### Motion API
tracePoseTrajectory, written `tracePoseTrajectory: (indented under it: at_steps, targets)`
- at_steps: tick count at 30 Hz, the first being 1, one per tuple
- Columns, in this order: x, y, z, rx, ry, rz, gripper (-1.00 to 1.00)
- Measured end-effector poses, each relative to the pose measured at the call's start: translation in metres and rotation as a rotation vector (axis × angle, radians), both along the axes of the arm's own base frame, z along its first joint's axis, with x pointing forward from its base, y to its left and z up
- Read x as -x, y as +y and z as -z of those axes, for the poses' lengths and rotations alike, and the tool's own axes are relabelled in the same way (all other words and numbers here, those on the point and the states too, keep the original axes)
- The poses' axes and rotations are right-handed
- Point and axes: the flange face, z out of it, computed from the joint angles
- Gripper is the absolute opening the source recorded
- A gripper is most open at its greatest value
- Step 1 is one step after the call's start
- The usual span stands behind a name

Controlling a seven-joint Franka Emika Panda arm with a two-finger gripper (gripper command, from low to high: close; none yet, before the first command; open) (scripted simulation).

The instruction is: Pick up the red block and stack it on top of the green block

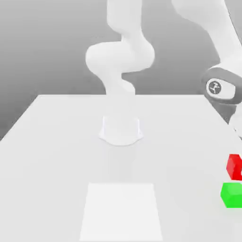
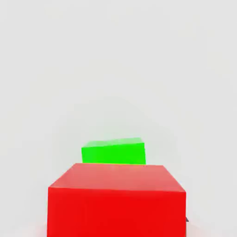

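At about four o'clock on the white table, hard against the exterior view's right edge, the red block hangs just above the green block, with a sliver of pale surface between them. It seems to be clear of the tabletop, which suggests the arm is carrying it, though the fingers are cut off by the frame there, so the grip is my reading, not something plainly seen. The jaws are drawn in only part of the way, most likely pinching the red cube. From the hand view, the red block sits close under the camera with the green block just past its far edge. That offset suggests the carry is unfinished: the red cube needs centring over the green one before lowering. Releasing now would risk a corner landing and a topple.
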Motion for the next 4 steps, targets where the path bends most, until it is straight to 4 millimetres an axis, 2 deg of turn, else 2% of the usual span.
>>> tracePoseTrajectory:
  at_steps: [1, 4]
  targets:
    - [0.0005, 0.0, 0.0084, 0.0, 0.0, -0.002, 1.0]
    - [0.0005, 0.0, 0.0084, 0.0, 0.0, -0.002, 1.0]
